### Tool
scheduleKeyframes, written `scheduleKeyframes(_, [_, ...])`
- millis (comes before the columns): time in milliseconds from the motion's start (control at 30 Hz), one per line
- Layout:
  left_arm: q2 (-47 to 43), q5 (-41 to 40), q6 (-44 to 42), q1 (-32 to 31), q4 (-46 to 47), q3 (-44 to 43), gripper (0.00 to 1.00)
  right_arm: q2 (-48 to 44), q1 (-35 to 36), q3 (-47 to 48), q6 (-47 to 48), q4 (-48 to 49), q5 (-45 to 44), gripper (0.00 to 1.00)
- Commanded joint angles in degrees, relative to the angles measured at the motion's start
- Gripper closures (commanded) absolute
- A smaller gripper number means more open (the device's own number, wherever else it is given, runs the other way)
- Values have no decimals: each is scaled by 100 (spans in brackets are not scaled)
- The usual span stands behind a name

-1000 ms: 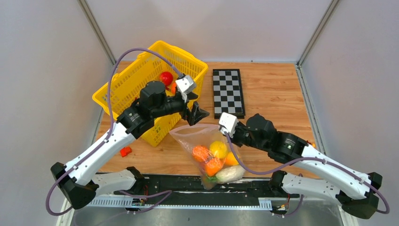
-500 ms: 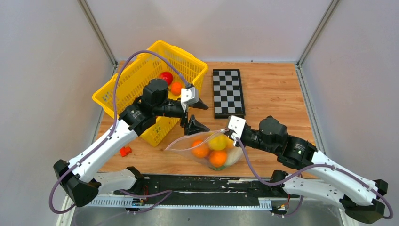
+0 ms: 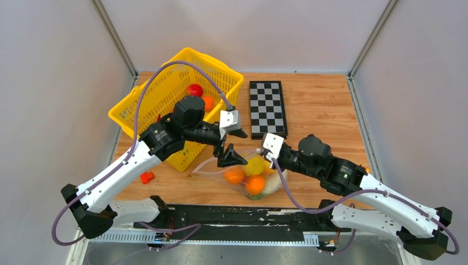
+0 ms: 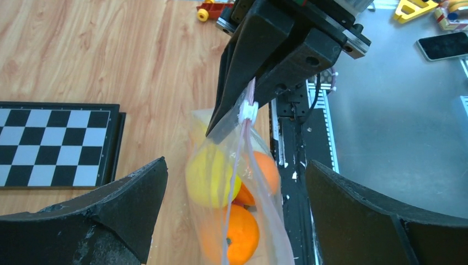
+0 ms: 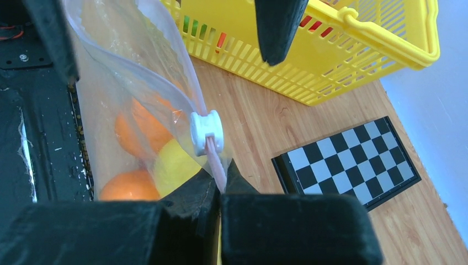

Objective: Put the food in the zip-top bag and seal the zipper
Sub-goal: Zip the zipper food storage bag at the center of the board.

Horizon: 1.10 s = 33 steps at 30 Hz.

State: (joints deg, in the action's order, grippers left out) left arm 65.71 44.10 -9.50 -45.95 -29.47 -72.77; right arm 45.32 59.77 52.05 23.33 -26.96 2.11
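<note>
The right jaws are shut tight on one end of the zipper (image 4: 243,143), pinching the pinkish strip just past its white slider (image 5: 206,131), so the zip-top bag (image 3: 212,168) hangs from that corner at the near edge of the worktop (image 3: 320,110), between the two arms. Holding it by the end of the strip seems to be what pulls the mouth edge into a line, giving the other arm something firm to work against. The food (image 3: 255,185) already sits inside, oranges, a yellow piece and a pale one slumped together in the low part of the bag, so their weight draws the plastic down from the pinch. I cannot tell whether the bag's bottom rests on the worktop. The left jaws stand fully open and hold nothing, one finger on each side of the bag just short of the strip, placed, I judge, to close on the slider or the strip and run the seal along. Past the slider the two mouth edges look parted in the right wrist view, so sealing appears not yet done. The yellow basket (image 3: 149,105), with a red piece (image 3: 194,91) inside, and the checkerboard (image 3: 267,107) lie behind, apart from the bag.
</note>
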Motion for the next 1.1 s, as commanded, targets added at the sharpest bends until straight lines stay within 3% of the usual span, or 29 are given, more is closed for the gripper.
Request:
scheduleKeyframes(0, [206, -960, -32, -386, -518, -426, 0, -37, -40, 285, -175, 384, -45, 100])
scheduleKeyframes(200, [10, -1371, 156, -432, -290, -177, 0, -93, -38, 289, -160, 297, 77, 100])
scheduleKeyframes(333, [35, -1505, 229, -444, -406, -224, 8, -100, -45, 360, -266, 306, 9, 100])
scheduleKeyframes(533, [81, -2228, 283, -859, -662, -235, 27, -68, -60, 430, -433, 250, -144, 100])
scheduleKeyframes(700, [-293, -2646, 406, -900, -324, -13, 50, -63, -105, 449, -375, 76, -15, 100])
scheduleKeyframes(767, [-355, -2688, 407, -905, -266, -7, 61, -52, -113, 469, -312, -29, 136, 100])
scheduleKeyframes(1067, [-113, -2445, 405, -906, -263, -146, 89, 69, -116, 597, -174, -424, 508, 100])
